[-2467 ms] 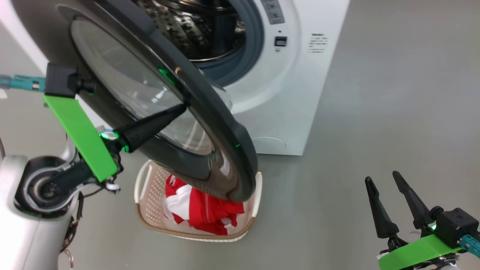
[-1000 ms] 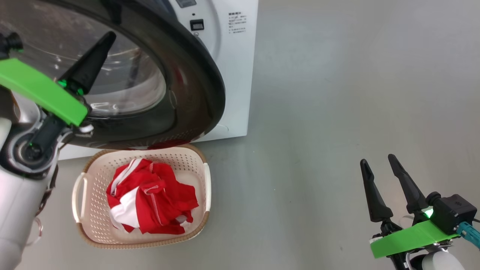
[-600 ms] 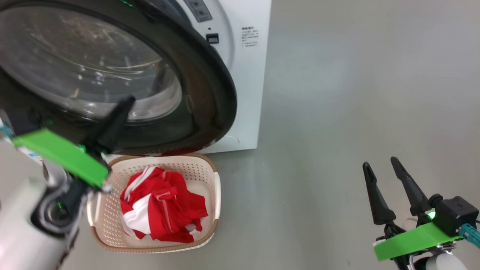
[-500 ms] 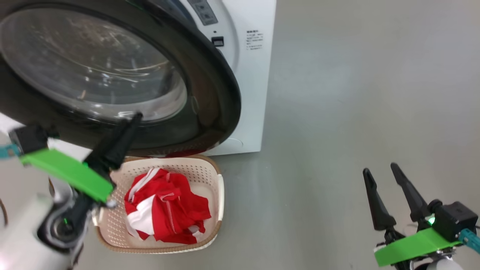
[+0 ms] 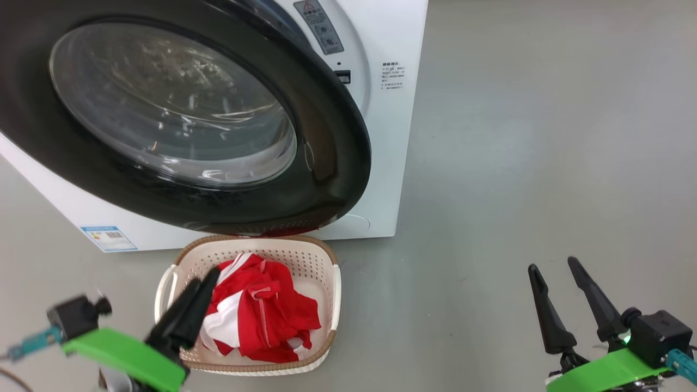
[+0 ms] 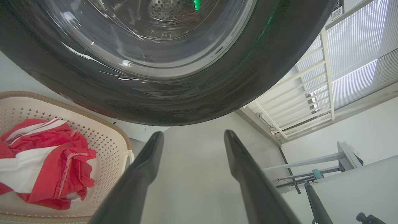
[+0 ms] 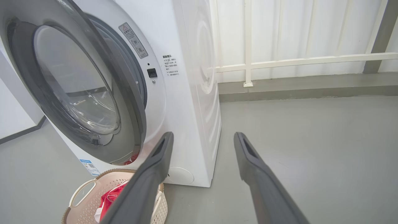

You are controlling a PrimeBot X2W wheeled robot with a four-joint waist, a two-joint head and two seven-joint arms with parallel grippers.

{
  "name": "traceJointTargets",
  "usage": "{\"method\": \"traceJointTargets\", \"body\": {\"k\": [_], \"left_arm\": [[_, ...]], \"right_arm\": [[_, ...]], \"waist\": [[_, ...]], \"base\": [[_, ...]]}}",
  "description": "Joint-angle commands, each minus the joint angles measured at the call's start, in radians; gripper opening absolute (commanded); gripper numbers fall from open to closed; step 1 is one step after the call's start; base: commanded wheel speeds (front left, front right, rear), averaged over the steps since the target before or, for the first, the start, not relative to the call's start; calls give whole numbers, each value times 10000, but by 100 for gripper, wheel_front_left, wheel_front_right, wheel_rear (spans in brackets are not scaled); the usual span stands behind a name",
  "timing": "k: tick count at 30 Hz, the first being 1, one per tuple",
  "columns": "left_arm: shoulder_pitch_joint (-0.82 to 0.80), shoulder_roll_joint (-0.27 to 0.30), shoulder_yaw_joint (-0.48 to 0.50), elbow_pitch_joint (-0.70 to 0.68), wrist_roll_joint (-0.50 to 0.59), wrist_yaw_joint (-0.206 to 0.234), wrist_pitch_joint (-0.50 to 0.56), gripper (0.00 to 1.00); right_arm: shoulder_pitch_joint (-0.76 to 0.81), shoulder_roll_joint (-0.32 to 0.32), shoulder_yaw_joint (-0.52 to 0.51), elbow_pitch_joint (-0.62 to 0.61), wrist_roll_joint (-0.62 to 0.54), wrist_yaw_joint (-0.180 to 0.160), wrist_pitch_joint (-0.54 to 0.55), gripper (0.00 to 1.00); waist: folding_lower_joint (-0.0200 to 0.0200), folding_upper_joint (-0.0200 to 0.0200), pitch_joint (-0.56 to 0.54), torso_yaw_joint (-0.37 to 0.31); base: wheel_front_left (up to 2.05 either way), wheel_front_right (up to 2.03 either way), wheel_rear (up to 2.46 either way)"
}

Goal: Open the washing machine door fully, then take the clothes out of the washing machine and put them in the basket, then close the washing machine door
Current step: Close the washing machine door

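Note:
The washing machine (image 5: 405, 32) stands at the upper left, white and boxy. Its door (image 5: 332, 163), black-rimmed with a glass bowl, lies close over the opening; in the right wrist view the door (image 7: 28, 77) still stands slightly off the front at its right edge. Below it sits the basket (image 5: 333, 288) holding the red and white clothes (image 5: 261, 310). My left gripper (image 5: 204, 276) hovers over the basket's left side, below the door, open and empty (image 6: 192, 133). At the lower right, away from everything, my right gripper (image 5: 552, 264) is open and empty (image 7: 203, 134).
Bare grey floor (image 5: 544, 136) spreads to the right of the machine. A white railing (image 7: 248, 62) runs along the wall behind it. A small blue label (image 5: 109, 238) marks the machine's lower front.
The door has swung from wide open to nearly against the machine. My left gripper has dropped from the door down to the basket and opened. The head camera has also shifted.

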Motion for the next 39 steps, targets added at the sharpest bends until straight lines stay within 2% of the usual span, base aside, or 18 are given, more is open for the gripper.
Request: {"method": "traceJointTargets", "body": {"k": [1, 7, 12, 26, 39], "left_arm": [[18, 334, 367, -232, -44, -67, -194, 100], [1072, 118, 657, -25, -200, -67, -545, 100], [1712, -80, 1083, 387, 487, -67, -638, 100], [2624, -1808, 3666, 842, 4698, -67, -648, 100], [3138, -3103, 5595, 291, 8824, -67, -649, 100]], "right_arm": [[27, -192, 185, -227, -20, 63, -65, 100], [237, -206, 75, -217, 2, 63, -65, 100], [344, -209, 15, -208, 11, 63, -65, 100], [414, -234, -97, -192, 23, 63, -65, 100], [470, -187, -191, -214, 26, 63, -65, 100]], "waist": [[0, 0, -28, 7], [0, 0, -107, -10], [0, 0, -168, -52], [0, 0, -264, -104], [0, 0, -340, -207]], "base": [[0, 0, 0], [0, 0, 0], [0, 0, 0], [0, 0, 0], [0, 0, 0]]}}
